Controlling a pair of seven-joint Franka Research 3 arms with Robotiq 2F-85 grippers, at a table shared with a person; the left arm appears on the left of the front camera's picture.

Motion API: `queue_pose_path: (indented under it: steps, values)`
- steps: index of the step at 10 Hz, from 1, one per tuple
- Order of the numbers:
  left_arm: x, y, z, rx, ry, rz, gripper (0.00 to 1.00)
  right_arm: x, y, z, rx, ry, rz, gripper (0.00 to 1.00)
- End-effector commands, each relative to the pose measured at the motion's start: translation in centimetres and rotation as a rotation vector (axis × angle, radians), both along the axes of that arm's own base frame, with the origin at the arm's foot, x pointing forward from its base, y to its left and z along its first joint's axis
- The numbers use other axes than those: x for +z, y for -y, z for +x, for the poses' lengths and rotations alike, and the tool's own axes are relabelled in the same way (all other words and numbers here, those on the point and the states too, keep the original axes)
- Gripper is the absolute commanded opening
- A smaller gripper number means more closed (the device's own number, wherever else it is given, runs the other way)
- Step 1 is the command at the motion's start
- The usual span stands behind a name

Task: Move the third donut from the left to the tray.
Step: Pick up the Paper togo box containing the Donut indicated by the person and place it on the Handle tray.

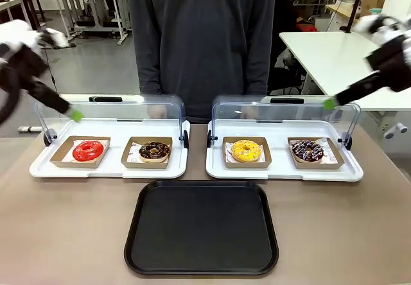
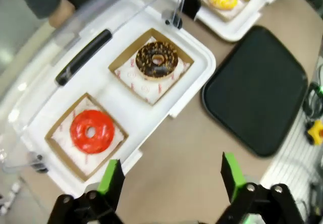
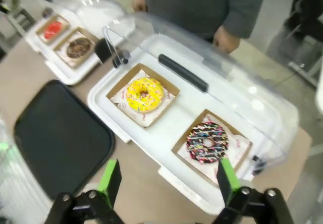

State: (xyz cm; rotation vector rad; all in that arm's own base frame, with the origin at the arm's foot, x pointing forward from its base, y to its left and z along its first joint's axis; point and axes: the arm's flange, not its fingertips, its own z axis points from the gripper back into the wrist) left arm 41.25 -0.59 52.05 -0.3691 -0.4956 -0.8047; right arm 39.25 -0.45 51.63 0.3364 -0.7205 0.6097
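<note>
We find the yellow donut [image 1: 246, 150] in its cardboard holder [image 1: 247, 165], on the white display tray [image 1: 282, 172] toward the table's [image 1: 64, 233] far edge, right of centre. The black tray [image 1: 201, 230] at the near edge carries nothing. We judge no step begun: the right end effector [image 3: 166, 176] and the left end effector [image 2: 174, 176] hang above with fingers apart, holding nothing. Next, the right one must descend and straddle the donut. The table is brown and matte, with workshop benches beyond.

The left hand [image 2: 170, 169] and right hand [image 3: 168, 167] are black linkages with silver screws at the joints and bright green pads [image 2: 111, 176]
</note>
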Motion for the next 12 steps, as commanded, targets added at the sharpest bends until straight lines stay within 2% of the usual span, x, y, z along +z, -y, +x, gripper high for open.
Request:
queue_pose_path:
  steps: [1,3,6,9,12]
  values:
    - [0.5,-6.1,1.1,-0.101,0.006,-0.11,1.0,-0.4,6.6,0.3,0.111,0.043,0.099,1.0]
    - [0.3,-12.1,1.0,-0.127,0.034,-0.2,1.0,-1.6,12.4,-0.1,0.128,0.079,0.186,1.0]
    - [-0.4,-18.1,-1.1,-0.095,0.132,-0.286,1.0,-3.3,18.4,-1.3,0.148,0.152,0.296,1.0]
    - [-1.3,-19.0,-3.5,-0.074,0.191,-0.306,1.0,-4.1,21.5,-2.2,0.139,0.195,0.354,1.0]
    - [-2.4,-18.8,-5.1,-0.076,0.233,-0.337,1.0,-4.4,22.1,-2.4,0.144,0.202,0.372,1.0]
